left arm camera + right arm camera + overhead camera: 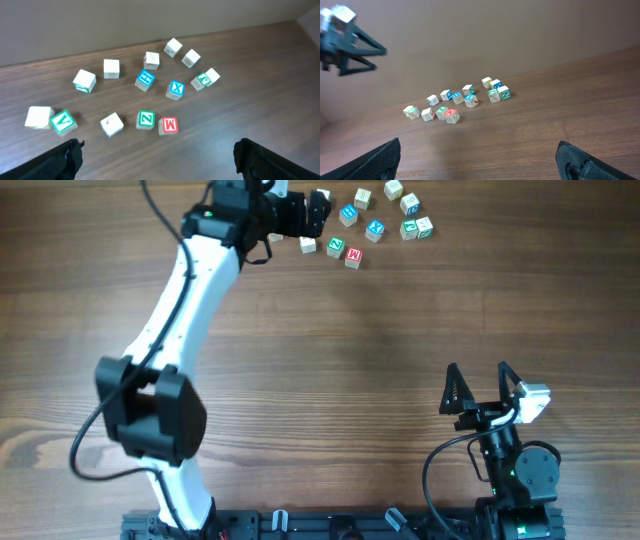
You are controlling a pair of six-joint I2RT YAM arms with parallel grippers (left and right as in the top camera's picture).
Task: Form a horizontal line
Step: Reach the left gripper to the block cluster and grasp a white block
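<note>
The left gripper (157,152) hangs spread wide, holding nothing. Ahead of it and off to its left sit a pale cube (84,80) and a second pale cube (111,68) (near each other, not touching). The blue X cube (176,89) lies ahead, slightly right. The right gripper (480,385) gapes empty, well apart from them.

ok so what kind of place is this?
Most likely a robot lab bench, not a home: a wood-grain table, a left arm and right arm based at one edge, scattered alphabet cubes as props, and a plain wall behind.
</note>
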